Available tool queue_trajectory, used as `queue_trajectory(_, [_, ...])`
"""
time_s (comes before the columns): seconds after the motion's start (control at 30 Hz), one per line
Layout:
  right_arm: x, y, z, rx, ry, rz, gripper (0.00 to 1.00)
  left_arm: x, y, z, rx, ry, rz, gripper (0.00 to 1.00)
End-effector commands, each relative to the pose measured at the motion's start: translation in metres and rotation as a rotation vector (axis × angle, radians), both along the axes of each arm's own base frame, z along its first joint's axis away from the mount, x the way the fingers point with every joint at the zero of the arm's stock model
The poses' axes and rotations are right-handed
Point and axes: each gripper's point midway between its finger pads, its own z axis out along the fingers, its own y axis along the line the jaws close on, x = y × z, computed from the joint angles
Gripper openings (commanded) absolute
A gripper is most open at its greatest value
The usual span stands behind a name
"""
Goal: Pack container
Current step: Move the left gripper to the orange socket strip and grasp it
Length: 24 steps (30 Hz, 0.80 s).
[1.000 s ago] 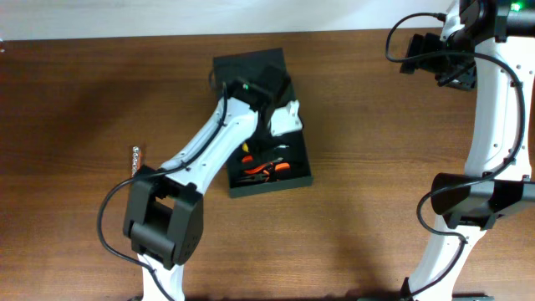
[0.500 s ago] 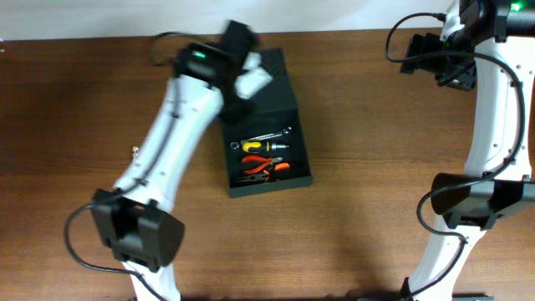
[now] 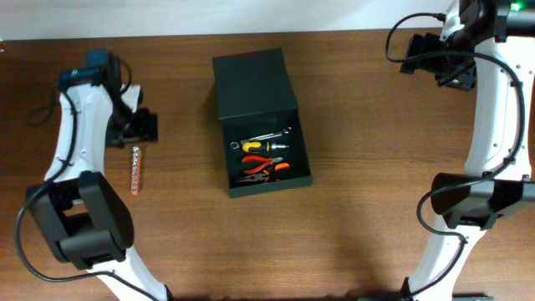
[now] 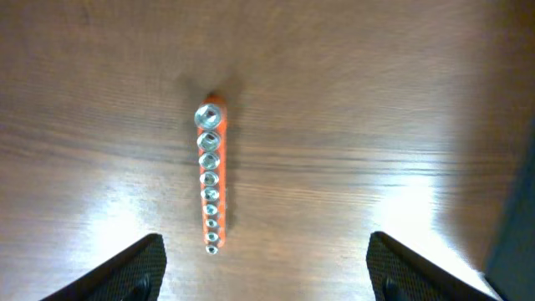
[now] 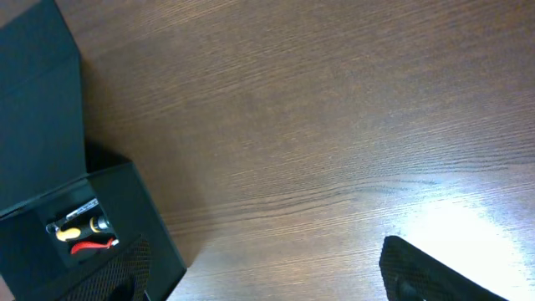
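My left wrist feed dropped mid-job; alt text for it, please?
An orange rail of silver sockets lies on the wooden table. The left gripper is open above it, fingertips at the bottom corners, holding nothing.

Overhead faces straight down on the brown wooden table (image 3: 359, 125). Left wrist, close, shares the orange rail of silver sockets (image 4: 209, 180). Right wrist, farther, shares the dark matte box (image 5: 42, 109).
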Motion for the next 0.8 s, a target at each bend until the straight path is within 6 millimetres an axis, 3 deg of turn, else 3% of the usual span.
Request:
queue_trajectory(0.0, [-0.001,-0.003,-0.003,-0.002,0.013,-0.003,0.88,-0.016,0.007,-0.021,-0.030,0.031,-0.051,0.79])
queue_trajectory(0.23, [-0.001,-0.003,-0.003,-0.002,0.013,-0.003,0.88,-0.028,0.026,-0.059,-0.023,0.030,-0.024,0.86])
queue_trajectory(0.53, [-0.001,-0.003,-0.003,-0.001,0.013,-0.004,0.88,-0.035,0.027,-0.092,-0.014,0.009,-0.065,0.86])
queue_trajectory(0.77, [-0.001,-0.003,-0.003,-0.001,0.013,-0.003,0.87,-0.037,0.029,-0.102,-0.006,0.009,-0.061,0.72])
